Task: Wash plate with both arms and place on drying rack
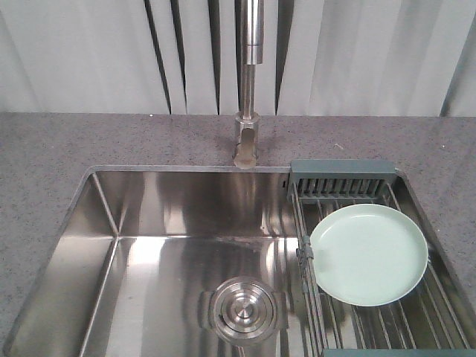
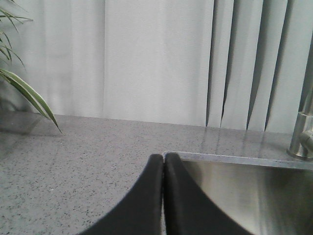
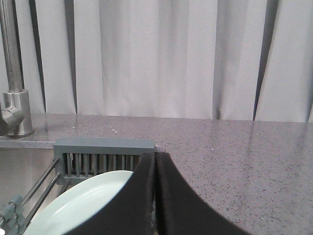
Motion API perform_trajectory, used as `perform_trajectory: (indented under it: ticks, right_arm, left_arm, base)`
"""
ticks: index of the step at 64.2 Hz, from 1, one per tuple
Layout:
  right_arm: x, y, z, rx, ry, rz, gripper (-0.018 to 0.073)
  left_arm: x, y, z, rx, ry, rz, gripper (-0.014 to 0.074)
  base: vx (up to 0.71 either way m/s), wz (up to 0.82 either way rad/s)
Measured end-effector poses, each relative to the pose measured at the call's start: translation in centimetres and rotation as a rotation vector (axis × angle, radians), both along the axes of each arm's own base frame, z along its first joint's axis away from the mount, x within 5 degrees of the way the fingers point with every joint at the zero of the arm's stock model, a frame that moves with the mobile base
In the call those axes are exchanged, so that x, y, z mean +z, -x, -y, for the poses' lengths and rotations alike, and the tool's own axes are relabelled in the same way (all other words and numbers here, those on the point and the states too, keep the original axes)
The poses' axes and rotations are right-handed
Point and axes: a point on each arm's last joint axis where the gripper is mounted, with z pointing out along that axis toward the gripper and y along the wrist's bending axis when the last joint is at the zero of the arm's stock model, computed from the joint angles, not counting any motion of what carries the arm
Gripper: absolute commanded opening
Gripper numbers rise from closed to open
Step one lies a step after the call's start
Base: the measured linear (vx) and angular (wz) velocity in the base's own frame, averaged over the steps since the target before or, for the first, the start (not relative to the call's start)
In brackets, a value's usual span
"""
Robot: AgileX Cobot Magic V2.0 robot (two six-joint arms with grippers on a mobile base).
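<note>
One plate (image 1: 369,254), pale mint green, lies on the drying rack (image 1: 387,312) in the front-facing view, resting flat on the steel wire rods at the right end of the sink (image 1: 149,253), just in front of the rack's grey-teal slotted end piece (image 1: 341,181). Left of it the steel basin shows its round drain cover (image 1: 242,309), and the faucet (image 1: 249,89) rises from the speckled grey countertop (image 1: 74,141) behind, with pale curtains (image 1: 74,52) beyond; neither arm appears in this view. From the left wrist camera, the left gripper (image 2: 163,159) has its two black fingers pressed together with nothing between them, held level in front of the sink; a striped plant leaf (image 2: 27,95) pokes in at the left edge. From the right wrist camera, the right gripper (image 3: 155,157) is likewise closed tight and empty, held level short of the plate (image 3: 83,203), which sits on the rods just below the slotted end piece (image 3: 102,152), with the faucet base (image 3: 14,112) off to the left.
</note>
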Motion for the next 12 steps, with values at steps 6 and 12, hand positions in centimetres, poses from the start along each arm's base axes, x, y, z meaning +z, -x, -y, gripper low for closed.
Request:
perform_trajectory:
  ticks: [6, 12]
  right_arm:
    - [0.0, 0.0, 0.0, 0.0, 0.0, 0.0, -0.0008]
    - [0.0, 0.0, 0.0, 0.0, 0.0, 0.0, -0.0008]
  left_arm:
    - [0.0, 0.0, 0.0, 0.0, 0.0, 0.0, -0.0006]
    - [0.0, 0.0, 0.0, 0.0, 0.0, 0.0, -0.0006]
  base:
    - [0.0, 0.0]
    - [0.0, 0.0]
